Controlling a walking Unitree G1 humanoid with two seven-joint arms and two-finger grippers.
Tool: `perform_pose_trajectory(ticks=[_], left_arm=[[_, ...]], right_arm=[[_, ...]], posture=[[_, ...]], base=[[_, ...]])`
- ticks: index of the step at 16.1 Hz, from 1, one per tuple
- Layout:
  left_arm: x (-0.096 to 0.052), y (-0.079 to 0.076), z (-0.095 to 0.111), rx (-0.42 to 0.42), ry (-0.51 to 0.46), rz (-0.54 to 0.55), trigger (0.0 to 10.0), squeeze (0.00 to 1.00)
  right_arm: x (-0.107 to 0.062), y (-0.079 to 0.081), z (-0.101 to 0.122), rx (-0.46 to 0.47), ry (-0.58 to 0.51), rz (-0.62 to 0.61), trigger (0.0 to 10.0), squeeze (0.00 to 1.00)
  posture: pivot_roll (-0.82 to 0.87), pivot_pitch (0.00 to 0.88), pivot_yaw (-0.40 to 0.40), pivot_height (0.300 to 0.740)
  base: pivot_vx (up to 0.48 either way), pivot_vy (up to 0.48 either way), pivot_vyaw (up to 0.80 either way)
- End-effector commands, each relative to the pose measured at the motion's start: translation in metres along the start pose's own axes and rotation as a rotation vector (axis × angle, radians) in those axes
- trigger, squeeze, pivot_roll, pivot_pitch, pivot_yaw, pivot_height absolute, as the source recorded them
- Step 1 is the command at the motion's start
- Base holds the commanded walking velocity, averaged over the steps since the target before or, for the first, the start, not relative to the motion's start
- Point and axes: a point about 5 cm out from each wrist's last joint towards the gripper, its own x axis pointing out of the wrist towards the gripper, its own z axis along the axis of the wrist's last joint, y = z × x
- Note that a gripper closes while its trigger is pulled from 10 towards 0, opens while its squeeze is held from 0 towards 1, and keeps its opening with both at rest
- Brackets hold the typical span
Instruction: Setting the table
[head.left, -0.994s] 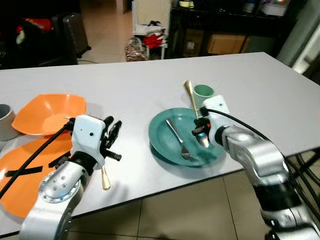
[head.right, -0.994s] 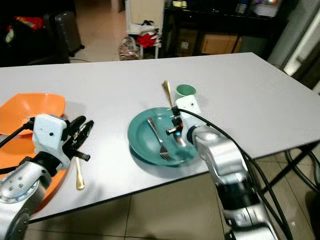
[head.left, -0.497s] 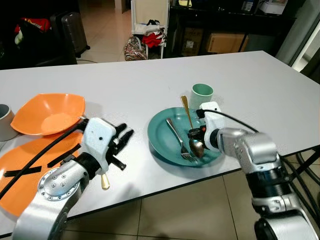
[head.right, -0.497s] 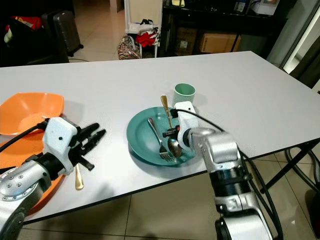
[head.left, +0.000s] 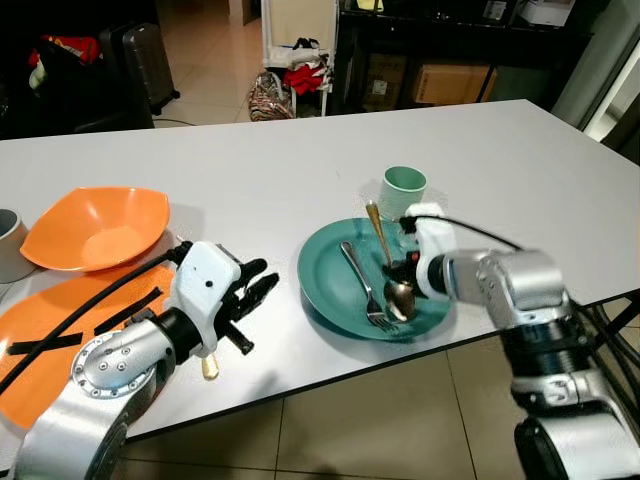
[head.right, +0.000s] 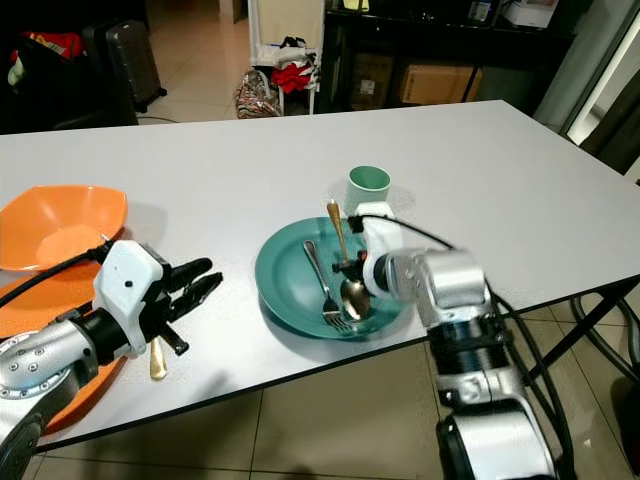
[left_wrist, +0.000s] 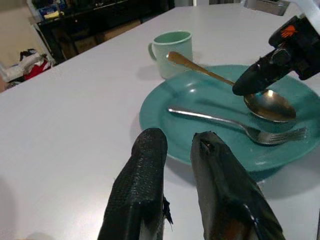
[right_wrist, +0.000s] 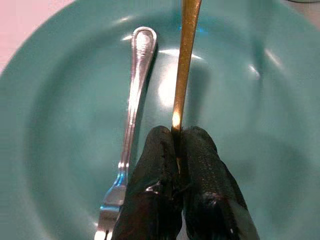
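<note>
Right gripper (right_wrist: 176, 150) pinched tight on gold spoon (head.left: 385, 258), bowl held just above teal plate (head.left: 325, 285) beside silver fork (head.left: 362, 287). Mint mug (head.left: 404, 190) just behind plate, on white table (head.left: 260, 170). Left gripper (left_wrist: 180, 175) hovering near table edge, fingers slightly parted, holding nothing. Second gold utensil (head.right: 157, 360) beneath it. Orange bowl (head.left: 95, 225) far left.

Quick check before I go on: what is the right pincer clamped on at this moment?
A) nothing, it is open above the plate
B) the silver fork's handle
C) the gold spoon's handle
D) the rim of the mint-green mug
C: the right pincer is shut on the handle of the gold metal spoon, whose bowl hangs just above the round teal plate beside the silver fork.
</note>
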Motion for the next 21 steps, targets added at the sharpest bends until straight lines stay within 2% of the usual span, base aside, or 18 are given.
perform_pose_trajectory(ticks=[1, 5, 10, 13, 15, 18, 19, 21], left_arm=[[0.000, 0.002, 0.004, 0.018, -0.007, -0.010, 10.0, 0.00], [0.002, -0.002, 0.004, 0.018, -0.005, -0.052, 10.0, 0.00], [0.003, -0.003, 0.004, 0.022, 0.004, -0.098, 10.0, 0.00], [0.003, -0.003, 0.004, 0.024, 0.005, -0.104, 10.0, 0.00], [0.004, -0.002, 0.004, 0.028, 0.005, -0.108, 10.0, 0.00], [0.005, -0.002, 0.004, 0.032, 0.004, -0.107, 10.0, 0.00], [0.006, -0.002, 0.004, 0.033, 0.003, -0.103, 10.0, 0.00], [0.005, -0.001, 0.004, 0.033, 0.002, -0.097, 10.0, 0.00]], right_arm=[[-0.006, -0.002, 0.007, 0.001, -0.013, 0.005, 10.0, 0.00], [-0.009, -0.005, 0.002, 0.022, 0.025, 0.027, 10.0, 0.00], [-0.002, -0.012, -0.005, 0.075, 0.054, 0.021, 10.0, 0.00], [-0.001, -0.013, -0.008, 0.084, 0.061, 0.014, 10.0, 0.34], [0.000, -0.014, -0.010, 0.087, 0.063, 0.015, 10.0, 0.37], [0.002, -0.017, -0.011, 0.071, 0.052, 0.004, 10.0, 0.59], [0.003, -0.017, -0.011, 0.069, 0.045, 0.004, 10.0, 0.74], [0.004, -0.017, -0.009, 0.068, 0.034, 0.007, 10.0, 0.85]], posture=[[-0.01, 0.000, -0.034, 0.740], [-0.01, 0.000, -0.036, 0.740], [-0.01, 0.000, -0.038, 0.740], [0.00, 0.000, -0.035, 0.740], [-0.01, 0.000, -0.031, 0.740], [0.00, 0.000, -0.032, 0.740], [0.00, 0.000, -0.032, 0.740], [0.00, 0.000, -0.032, 0.740]], base=[[0.000, 0.000, 0.00], [0.000, 0.000, 0.00], [0.000, 0.000, 0.00], [0.000, 0.000, 0.00], [0.000, 0.000, 0.00], [0.000, 0.000, 0.00], [0.000, 0.000, 0.00], [0.000, 0.000, 0.00]])
